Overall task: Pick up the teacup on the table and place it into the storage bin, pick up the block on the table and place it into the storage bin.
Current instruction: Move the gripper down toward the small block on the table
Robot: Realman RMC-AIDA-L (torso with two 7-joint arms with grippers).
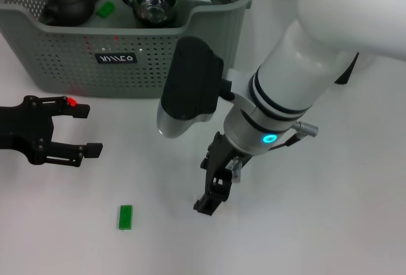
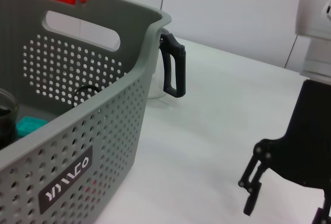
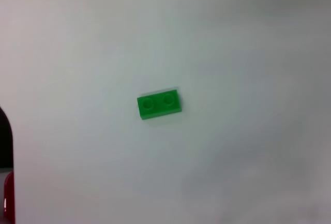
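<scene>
In view: teapot (image 1: 68,4), glass teacup (image 1: 152,0), green block (image 1: 105,9), storage bin (image 1: 76,59); left pincer (image 1: 79,130) released.

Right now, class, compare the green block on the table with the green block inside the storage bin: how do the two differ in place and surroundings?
The green block on the table lies alone on the bare white table, in front of the storage bin; the green block inside the storage bin sits on the bin's floor between a dark teapot and a glass teacup. The table block lies between the left gripper and right gripper; the bin block lies beyond both. Both are small and bright green.
</scene>
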